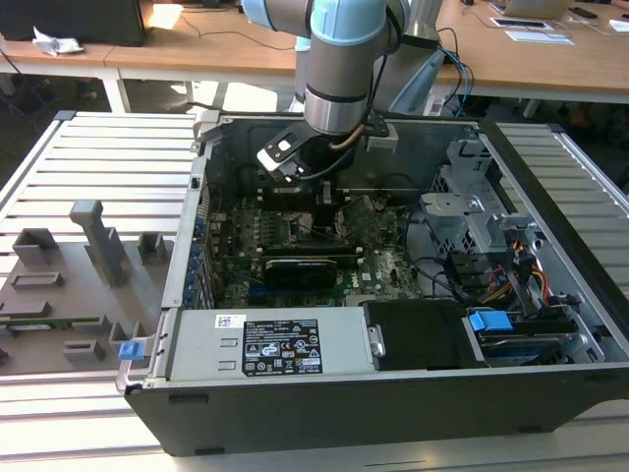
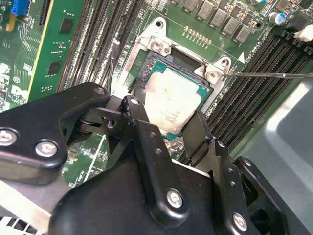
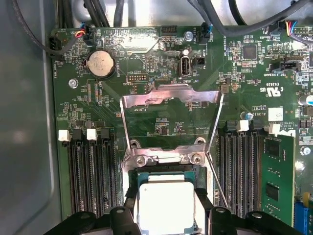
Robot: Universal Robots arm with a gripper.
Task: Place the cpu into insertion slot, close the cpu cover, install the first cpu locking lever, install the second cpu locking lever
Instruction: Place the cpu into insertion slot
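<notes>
Chip at socket, cover swung open.

Inside the computer case (image 1: 295,423) on the slatted table (image 1: 98,147), the end effector (image 3: 166,215) is drawn in narrow, clamped on the cpu (image 2: 168,98) by two opposite edges, silver top up. In both wrist views the chip sits squarely between the fingers, right over the insertion slot (image 3: 161,173); whether it's fully seated, I can't tell. It's square, so there's no long axis, and its edges run in line with the slot's rim. Beyond the hinge, on the side away from the end effector, the cpu cover (image 3: 171,93) is swung back off the slot, and a thin locking lever (image 2: 274,75) juts out beside it. Writing: white lettering across the green board and a white label (image 1: 280,346) on the grey box at the case front, none of it read off here.
</notes>
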